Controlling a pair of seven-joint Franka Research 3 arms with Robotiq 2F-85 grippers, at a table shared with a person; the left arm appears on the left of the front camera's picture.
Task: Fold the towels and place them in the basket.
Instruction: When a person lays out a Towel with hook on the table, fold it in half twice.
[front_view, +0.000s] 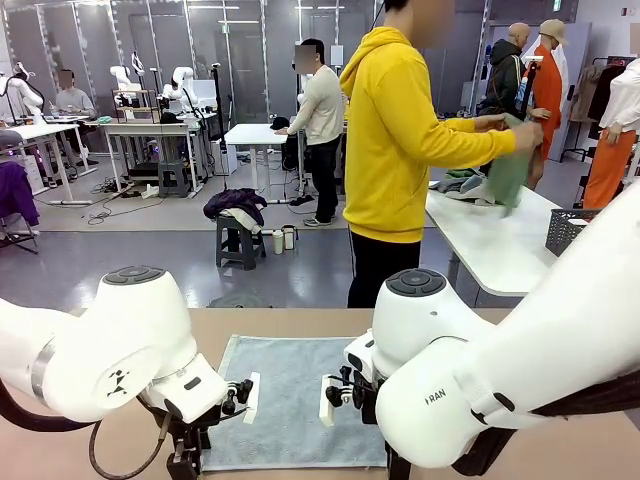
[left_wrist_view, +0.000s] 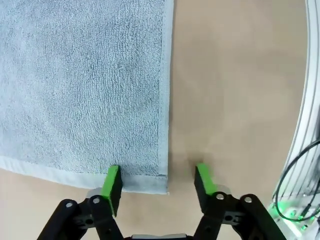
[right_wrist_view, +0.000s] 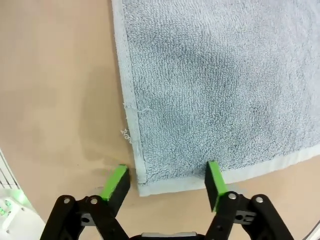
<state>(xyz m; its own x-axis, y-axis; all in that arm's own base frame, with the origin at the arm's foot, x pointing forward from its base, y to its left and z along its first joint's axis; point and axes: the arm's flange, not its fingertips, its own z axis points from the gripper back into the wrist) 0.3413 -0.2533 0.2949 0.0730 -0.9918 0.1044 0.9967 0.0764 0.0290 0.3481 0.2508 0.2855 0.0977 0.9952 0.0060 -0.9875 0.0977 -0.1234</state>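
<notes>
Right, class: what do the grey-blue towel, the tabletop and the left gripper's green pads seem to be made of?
Towel: terry cloth, likely cotton; looped pile and a flat stitched hem. Tabletop: smooth matt beige, perhaps laminate; no grain visible. Green pads: matt rubber or soft plastic; which one is unclear.

Open lab hall. Grey smooth floor (front_view: 130, 265), loose cables (front_view: 105, 208) lying at left. The back wall (front_view: 250, 50) is made of grey framed panels. White tables (front_view: 258, 135) stand mid-room, with one long white table (front_view: 490, 245) at right. A dark stool (front_view: 238, 245) carries a dark cloth bundle (front_view: 235, 203). Tan bench (front_view: 280, 322) top. Lighting is even.
</notes>
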